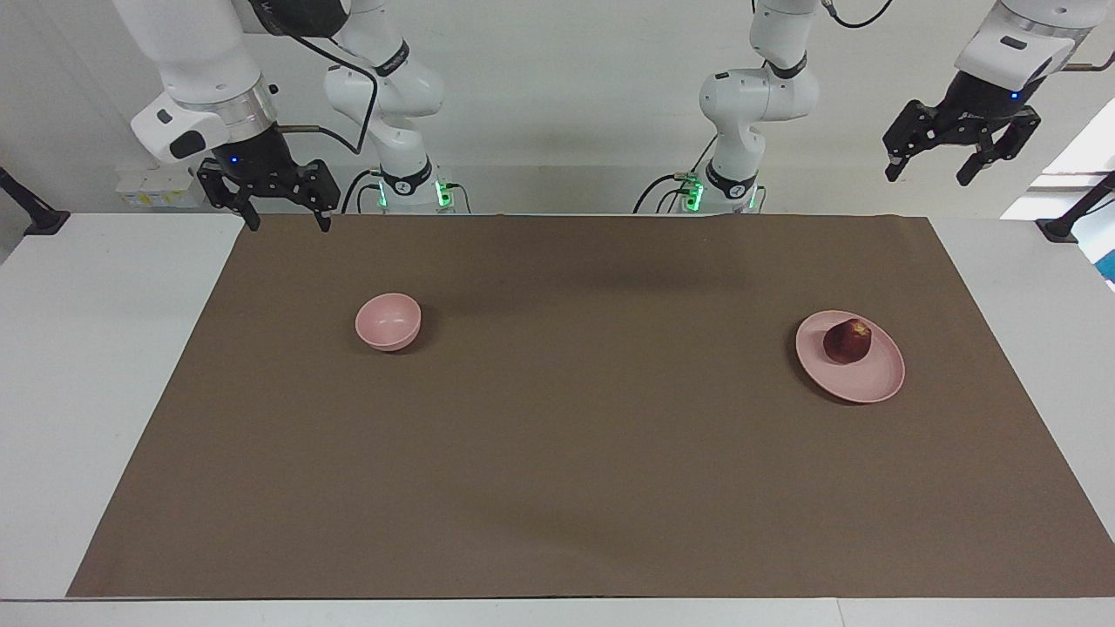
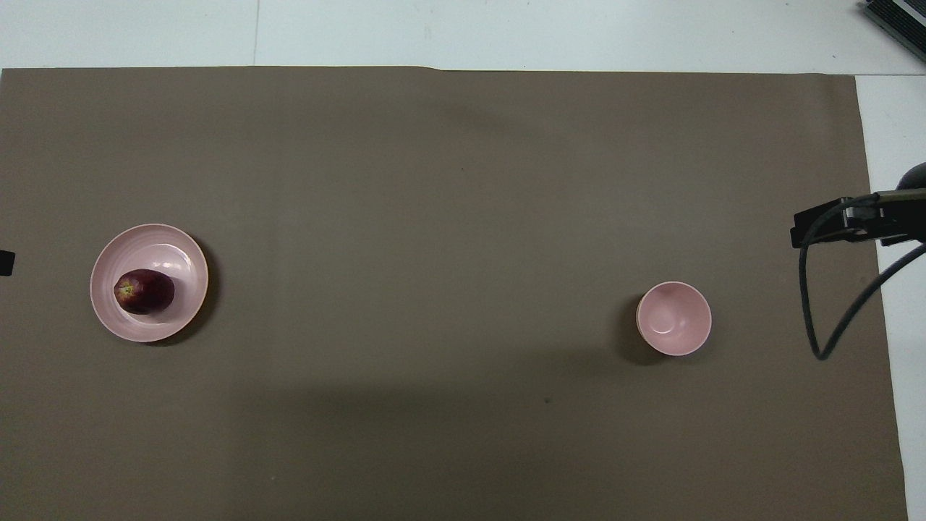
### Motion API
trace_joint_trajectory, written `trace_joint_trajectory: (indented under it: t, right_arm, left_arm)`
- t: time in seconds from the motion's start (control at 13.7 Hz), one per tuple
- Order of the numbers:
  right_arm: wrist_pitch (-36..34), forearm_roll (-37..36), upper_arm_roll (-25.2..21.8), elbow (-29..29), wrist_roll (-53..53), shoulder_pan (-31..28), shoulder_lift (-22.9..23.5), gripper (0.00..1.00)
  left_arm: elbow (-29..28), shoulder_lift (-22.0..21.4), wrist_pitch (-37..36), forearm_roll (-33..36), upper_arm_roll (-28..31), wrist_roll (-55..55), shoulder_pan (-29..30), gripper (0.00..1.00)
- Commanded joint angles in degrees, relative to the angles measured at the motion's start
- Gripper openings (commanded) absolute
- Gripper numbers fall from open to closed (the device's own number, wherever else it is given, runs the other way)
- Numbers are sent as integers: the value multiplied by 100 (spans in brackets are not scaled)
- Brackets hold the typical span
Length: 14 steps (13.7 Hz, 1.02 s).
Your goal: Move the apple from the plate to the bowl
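The apple (image 1: 848,340) lies on the plate (image 1: 871,383) toward my left arm's end of the mat (image 1: 557,488), so my left gripper (image 1: 962,157) should take it; it hangs high above that end, fingers spread, empty. The bowl (image 1: 388,321) stands well apart, toward my right arm's end. My right gripper (image 1: 266,193) waits raised at the mat's corner, open, holding nothing

Apple (image 1: 848,340) skin glossy; plate (image 1: 871,383) and bowl (image 1: 388,321) smooth, slight sheen; brown mat (image 1: 557,488) matt.
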Motion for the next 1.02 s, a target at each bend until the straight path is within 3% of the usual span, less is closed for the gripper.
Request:
trace_joint_trajectory:
  t: [0.0, 0.37, 0.58, 0.95]
  right_arm:
    - [-28, 106, 0, -109, -179, -94, -108, 100]
    - [-28, 106, 26, -100, -144, -85, -108, 100]
    - [-28, 106, 17, -100, -144, -94, -100, 100]
    - [-28, 106, 17, -100, -144, -94, -108, 100]
  left_arm:
    - [-126, -136, -25, -70, -42, -20, 5, 100]
    - [23, -4, 107, -44, -16, -152, 48, 100]
    - [321, 294, -174, -9, 36, -143, 57, 100]
    - [314, 207, -183, 17, 19, -135, 48, 100]
